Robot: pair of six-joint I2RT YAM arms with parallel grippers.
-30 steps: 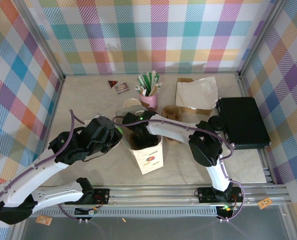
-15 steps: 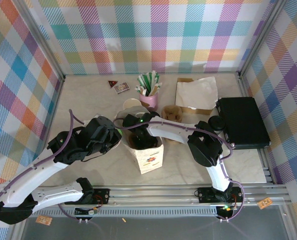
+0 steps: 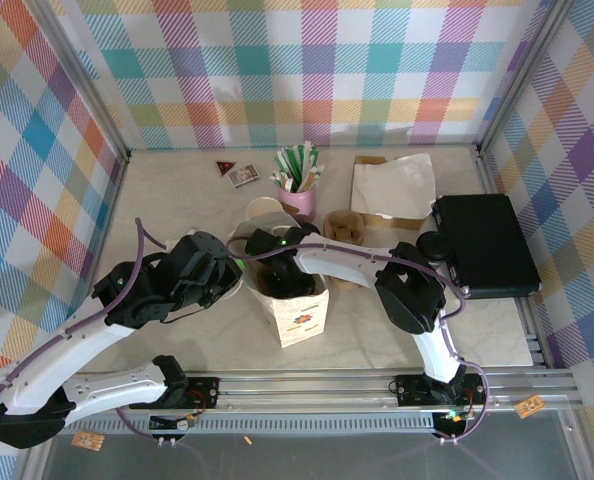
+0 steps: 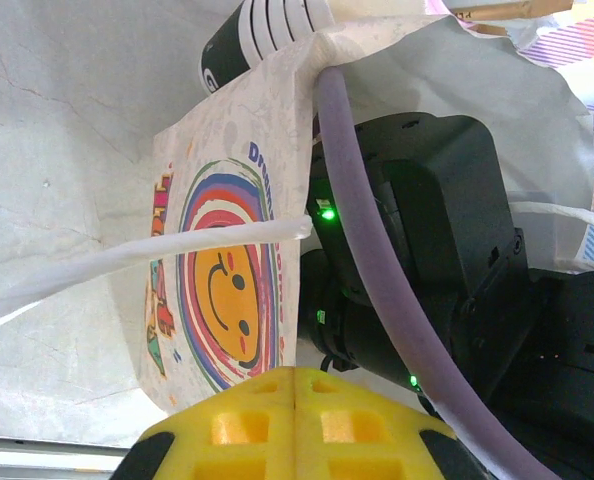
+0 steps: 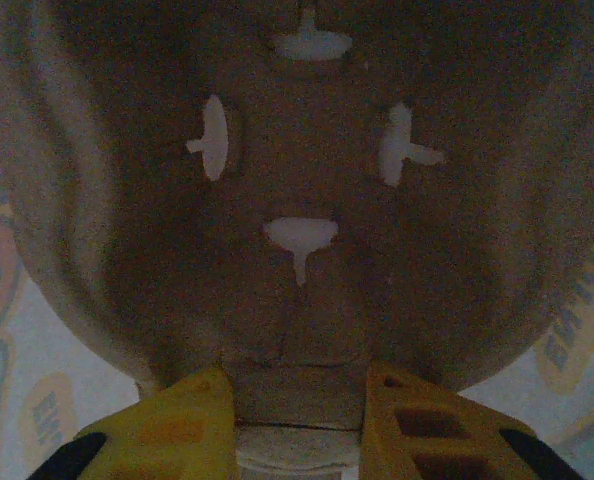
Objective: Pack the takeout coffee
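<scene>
A white paper bag (image 3: 299, 312) with a smiley print (image 4: 222, 290) stands mid-table. My left gripper (image 3: 236, 273) pinches its left rim, its yellow fingers (image 4: 237, 425) pressed together. My right gripper (image 3: 282, 280) is down inside the bag. There, in dim light, it is partly open at the edge of a brown pulp cup carrier (image 5: 297, 230) with cross-shaped slots. The takeout coffee (image 4: 262, 30), a white cup with dark bands and a black base, peeks past the bag's far edge in the left wrist view.
Behind the bag stand a cream paper cup (image 3: 264, 211), a pink holder of straws (image 3: 299, 190) and another brown carrier (image 3: 345, 228). Black lids (image 3: 435, 245), a black case (image 3: 487, 245) and white paper (image 3: 392, 185) lie to the right. A white bag handle (image 4: 127, 262) crosses the left wrist view.
The right arm's wrist has shifted slightly inside the bag. The left arm keeps its grip.
</scene>
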